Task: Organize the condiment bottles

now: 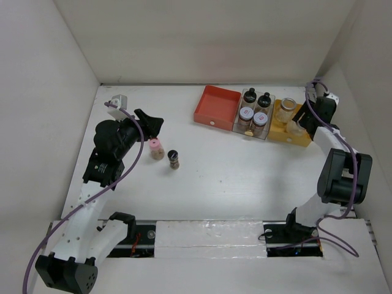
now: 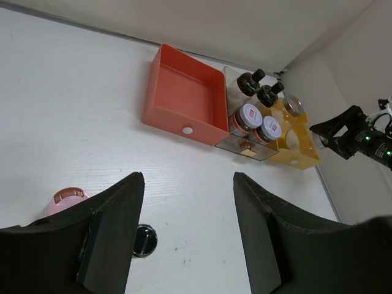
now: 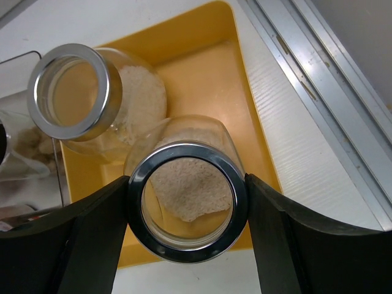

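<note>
My right gripper (image 3: 187, 184) grips a glass jar (image 3: 187, 205) at the yellow tray (image 3: 208, 67); next it likely needs setting down. My left gripper (image 2: 187, 177) gapes empty.

In the left wrist view, the pink-capped bottle (image 2: 66, 198) and a black-capped bottle (image 2: 146, 240) are each partly hidden behind one of the left gripper's fingers (image 2: 113, 236). In the top view, one glass jar (image 1: 295, 128) is partly covered by the right arm (image 1: 321, 114). The print on the two reddish-silver lids (image 2: 248, 115) is too small to be read.
</note>
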Available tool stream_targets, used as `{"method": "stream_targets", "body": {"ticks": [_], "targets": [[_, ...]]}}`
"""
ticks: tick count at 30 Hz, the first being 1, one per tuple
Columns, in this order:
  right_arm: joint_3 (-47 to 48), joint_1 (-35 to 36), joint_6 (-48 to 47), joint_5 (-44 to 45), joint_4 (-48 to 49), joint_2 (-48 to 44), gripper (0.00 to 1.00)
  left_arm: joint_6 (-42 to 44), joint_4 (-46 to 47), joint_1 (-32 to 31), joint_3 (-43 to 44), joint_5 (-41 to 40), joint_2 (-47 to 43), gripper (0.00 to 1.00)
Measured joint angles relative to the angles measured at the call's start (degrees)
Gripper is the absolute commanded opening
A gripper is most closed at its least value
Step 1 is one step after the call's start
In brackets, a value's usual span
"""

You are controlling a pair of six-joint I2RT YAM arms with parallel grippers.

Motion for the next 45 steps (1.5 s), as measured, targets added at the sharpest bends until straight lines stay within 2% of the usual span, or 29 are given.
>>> {"method": "stream_targets", "body": {"ticks": [14,16,20,21,23,28,34,39,45], "targets": [[0.0,0.5,0.0,0.8,1.1,-0.2,0.96,0.0,0.0,0.0,0.0,-1.2,0.0,0.57],[0.0,0.7,0.0,0.8,1.2,-2.1,0.98,0.0,-0.2,0.0,0.0,-2.1,0.2,0.59],[0.0,1.5,-0.1,0.2,1.8,-7.8,0.99,0.5,-2.3,0.0,0.0,-6.4,1.8,0.69],[-0.1,2.0,-0.1,0.1,2.2,-9.6,0.99,0.8,-3.3,-0.3,0.1,-8.0,2.4,0.75],[-0.9,3.5,-0.1,0.2,2.7,-13.1,0.99,1.2,-5.7,-0.7,0.6,-11.4,3.7,0.76],[-6.7,10.7,-0.3,0.9,3.9,-23.8,0.99,2.4,-9.6,-1.1,2.6,-17.6,10.3,0.78],[-15.7,25.3,-0.7,1.4,5.2,-34.8,0.99,3.7,-12.7,-1.6,3.9,-21.6,22.7,0.78],[-16.5,37.4,-2.3,1.6,6.3,-35.8,0.99,4.2,-15.2,-4.7,6.0,-25.0,28.3,0.76],[-16.6,46.5,-4.1,3.2,6.4,-35.0,0.99,4.3,-15.5,-5.9,7.2,-27.2,31.1,0.63]]}}
